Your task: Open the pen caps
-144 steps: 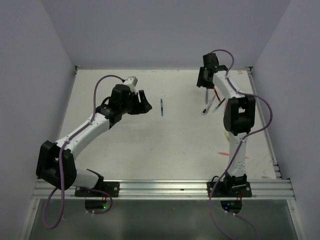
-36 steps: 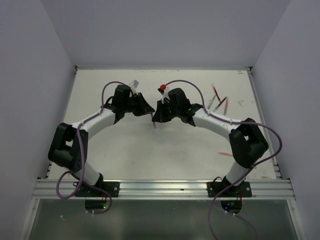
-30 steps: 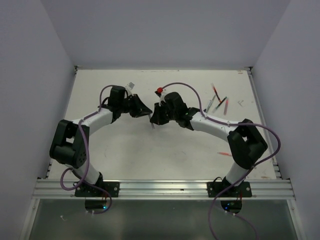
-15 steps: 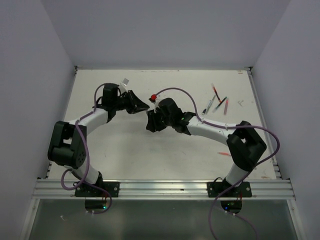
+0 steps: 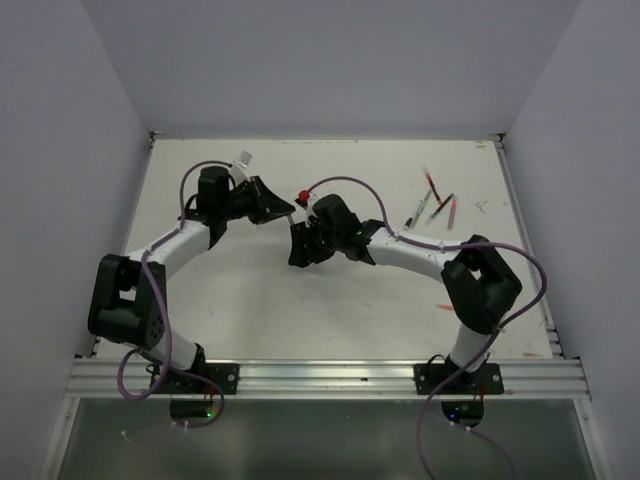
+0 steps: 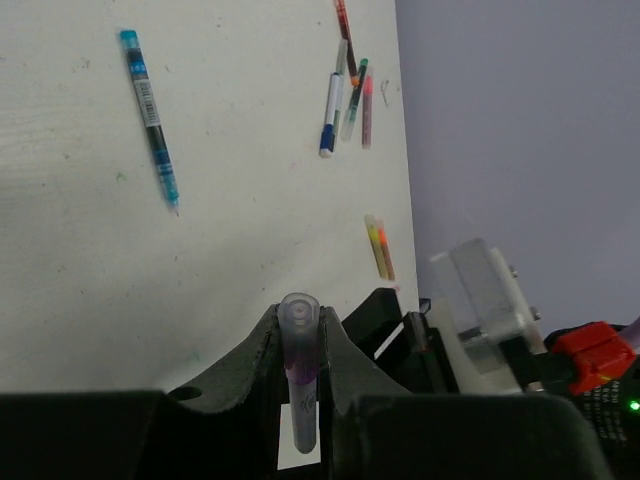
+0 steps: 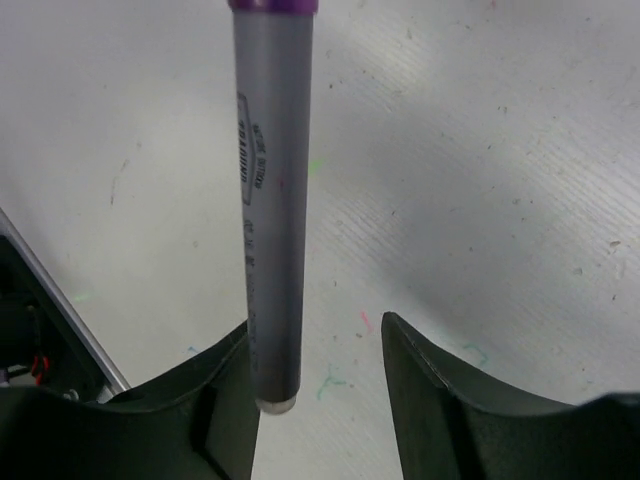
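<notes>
So this pen looks capped still. Left gripper [image 6: 299, 325] is clenched on the clear purplish cap [image 6: 298, 375], one end poking out past the fingertips. Right gripper [image 7: 315, 345] has its jaws apart, not squeezing anything. The grey pen [image 7: 272, 200] w/ the purple band runs lengthways straight out from those jaws, hugging one finger [image 7: 215, 410], other finger well clear. Can't tell tbh if it's leaning on that finger or slipping off, view's too tight. Right arm is obv the nearer one. My guess: right gripper closes on the pen again next, left still holding the cap. Teal pen [image 6: 150, 110] + a bunch of pens [image 6: 348, 90] lie well apart, further out.
</notes>
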Robot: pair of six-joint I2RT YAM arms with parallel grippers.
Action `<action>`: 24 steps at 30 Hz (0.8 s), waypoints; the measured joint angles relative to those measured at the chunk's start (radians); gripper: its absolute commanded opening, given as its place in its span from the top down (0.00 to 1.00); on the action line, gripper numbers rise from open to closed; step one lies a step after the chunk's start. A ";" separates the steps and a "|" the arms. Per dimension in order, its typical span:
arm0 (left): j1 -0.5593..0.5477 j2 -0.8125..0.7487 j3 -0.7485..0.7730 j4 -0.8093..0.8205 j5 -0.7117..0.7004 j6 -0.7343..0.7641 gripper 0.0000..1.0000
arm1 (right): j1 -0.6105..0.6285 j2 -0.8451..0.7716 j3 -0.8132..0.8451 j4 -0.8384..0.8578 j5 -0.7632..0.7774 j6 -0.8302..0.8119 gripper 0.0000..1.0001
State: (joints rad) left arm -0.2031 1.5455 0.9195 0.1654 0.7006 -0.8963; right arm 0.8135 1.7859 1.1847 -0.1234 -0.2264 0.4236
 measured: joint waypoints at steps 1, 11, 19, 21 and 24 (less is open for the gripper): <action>0.000 0.000 -0.005 -0.002 -0.001 0.000 1.00 | -0.004 -0.012 -0.003 0.002 0.000 0.003 0.46; 0.000 0.000 -0.031 0.003 -0.002 -0.001 1.00 | -0.054 -0.038 0.021 0.045 -0.047 0.029 0.60; 0.000 0.000 -0.032 0.004 -0.003 0.000 1.00 | -0.056 0.039 0.080 0.095 -0.088 0.056 0.96; 0.000 0.000 -0.032 0.005 -0.006 0.001 1.00 | -0.056 0.045 0.088 0.093 -0.089 0.068 1.00; 0.000 0.000 -0.032 0.001 -0.019 0.002 1.00 | -0.054 0.046 0.093 0.079 -0.068 0.059 1.00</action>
State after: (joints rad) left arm -0.2031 1.5455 0.8879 0.1661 0.6815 -0.8948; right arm 0.7597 1.8320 1.2781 -0.0448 -0.2939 0.4824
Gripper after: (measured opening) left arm 0.177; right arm 0.156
